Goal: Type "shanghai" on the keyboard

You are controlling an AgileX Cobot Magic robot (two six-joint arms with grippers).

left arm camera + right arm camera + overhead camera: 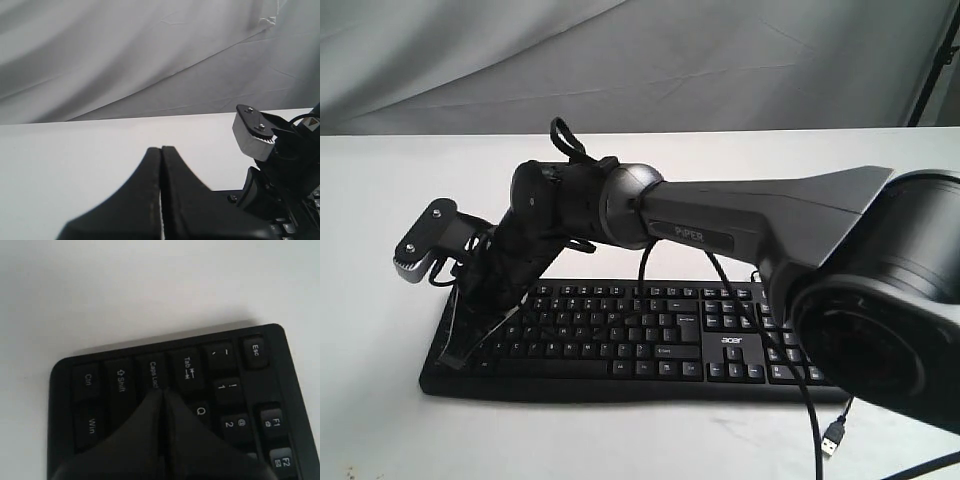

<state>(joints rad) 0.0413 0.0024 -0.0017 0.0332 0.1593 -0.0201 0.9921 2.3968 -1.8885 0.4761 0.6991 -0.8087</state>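
The black keyboard (650, 335) lies across the white table, its acer logo towards the right. My right arm reaches across it to its left end. There my right gripper (460, 345) is shut with nothing in it and slants down onto the keys. In the right wrist view its tip (162, 391) sits at the inner edge of the Caps Lock key (153, 372), beside Tab and Q, and hides the keys beneath it. My left gripper (161, 149) is shut and empty, raised over the bare table. It does not show in the exterior view.
The keyboard's black cable (810, 400) shows by its front right corner and ends in a loose USB plug (832, 437) at the table's front. The right wrist's grey camera mount (254, 134) stands to the right in the left wrist view. A grey cloth backdrop (640, 60) hangs behind the table.
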